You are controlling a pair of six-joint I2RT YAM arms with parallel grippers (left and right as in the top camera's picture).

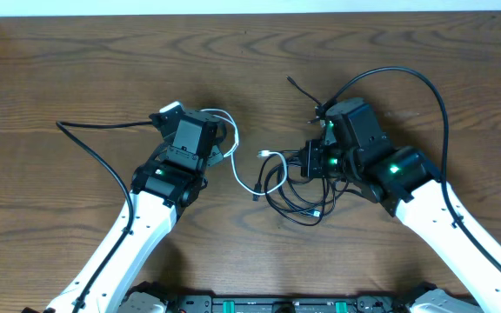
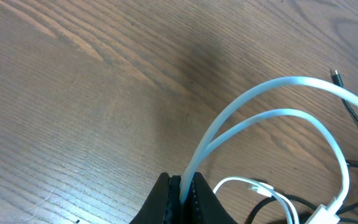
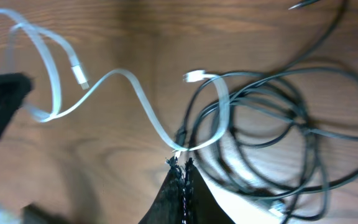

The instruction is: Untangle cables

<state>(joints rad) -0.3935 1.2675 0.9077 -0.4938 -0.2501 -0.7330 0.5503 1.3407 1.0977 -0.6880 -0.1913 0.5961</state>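
A white cable (image 1: 236,167) runs from my left gripper (image 1: 213,139) in a curve to the right, and its plug end (image 1: 264,154) lies beside a tangle of black cables (image 1: 296,202). In the left wrist view my left gripper (image 2: 183,186) is shut on the white cable (image 2: 272,115), which loops away to the right. My right gripper (image 1: 311,163) sits at the tangle's top. In the blurred right wrist view its jaws (image 3: 180,164) are shut, with the white cable (image 3: 140,99) and black cables (image 3: 272,124) meeting at the tips.
A loose black cable end (image 1: 296,84) lies on the wooden table (image 1: 85,69) behind the tangle. Thick black arm wires arc over the left side (image 1: 94,152) and the right side (image 1: 437,91).
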